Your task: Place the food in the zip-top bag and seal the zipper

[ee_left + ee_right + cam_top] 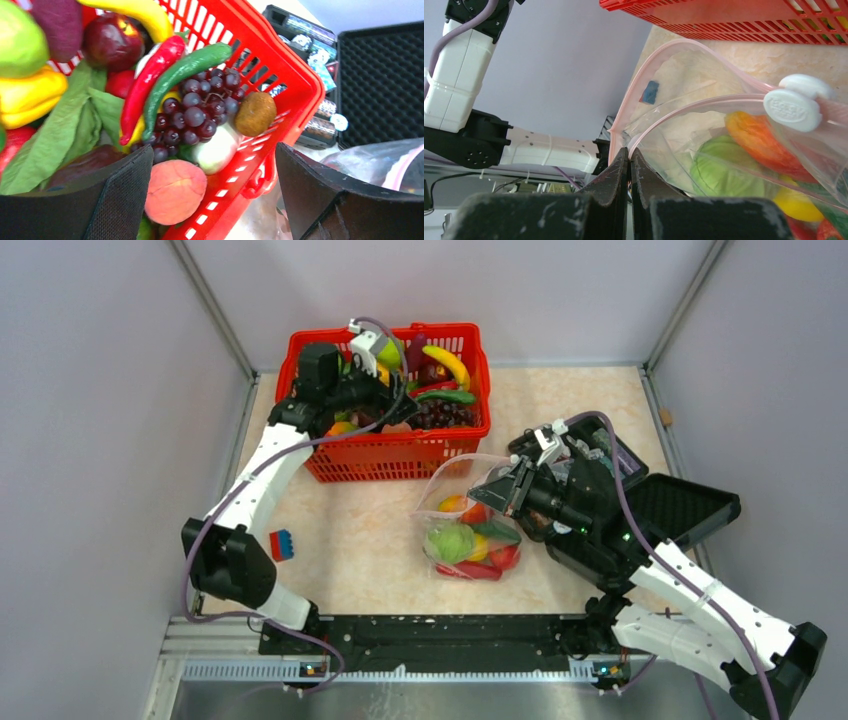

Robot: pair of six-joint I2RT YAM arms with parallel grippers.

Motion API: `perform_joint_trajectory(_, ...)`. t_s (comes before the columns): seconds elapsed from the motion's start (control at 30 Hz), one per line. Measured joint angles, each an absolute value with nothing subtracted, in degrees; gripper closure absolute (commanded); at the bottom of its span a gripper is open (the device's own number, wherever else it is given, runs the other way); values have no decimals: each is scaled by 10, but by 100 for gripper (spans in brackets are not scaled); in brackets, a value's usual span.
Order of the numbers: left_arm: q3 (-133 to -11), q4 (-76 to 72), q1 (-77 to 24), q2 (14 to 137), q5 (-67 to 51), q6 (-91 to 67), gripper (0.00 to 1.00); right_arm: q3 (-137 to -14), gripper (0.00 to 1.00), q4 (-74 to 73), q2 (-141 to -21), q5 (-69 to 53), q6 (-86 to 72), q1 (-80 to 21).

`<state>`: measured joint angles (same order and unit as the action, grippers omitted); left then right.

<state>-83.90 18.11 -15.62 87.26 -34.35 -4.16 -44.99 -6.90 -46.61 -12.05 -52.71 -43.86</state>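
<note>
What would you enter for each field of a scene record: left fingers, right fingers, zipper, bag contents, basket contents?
left fingers: open, above the red basket
right fingers: shut on the zip-top bag near its mouth
zipper: unsealed, strips apart, white slider at one side
bag contents: green cabbage, yellow lemon, red tomato
basket contents: purple grapes, red chili, peach, banana

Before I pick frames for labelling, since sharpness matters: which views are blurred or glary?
Top external: evenly lit, sharp, soft shadows only. Left wrist: grapes crisp, peach slightly soft. Right wrist: zip-top bag sheeny, the food inside blurred, slider a little soft.
</note>
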Motion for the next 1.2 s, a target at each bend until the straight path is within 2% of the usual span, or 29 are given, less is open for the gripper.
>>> perform_joint_trajectory(0.37, -858, 192, -198, 930, -357, -20, 11, -450, 100, -69, -466, -119, -527, -439)
perform_joint_trajectory(0.43, -878, 207, -207, 959, -339, -6, 14, -450, 100, -69, -466, -119, -527, -439)
perform_joint_trajectory(0.6, -905, 211, -229, 1016, -277, 6, 34, -450, 100, -69, -466, -118, -527, -439)
perform_joint_trajectory(0.67, -914, 211, -231, 1028, -264, 6, 53, -450, 100, -70, -466, -118, -527, -439)
perform_joint_trajectory(0.73, -916, 216, -231, 1032, -250, 9, 67, -450, 100, -71, -466, -117, -527, -439)
perform_joint_trajectory(0.93, -910, 214, -231, 1025, -229, 12, 78, -450, 100, -73, -466, -115, -527, -439)
perform_joint_trajectory(1.2, -838, 181, -230, 948, -185, 10, 88, -450, 100, -73, -466, -114, -527, -439)
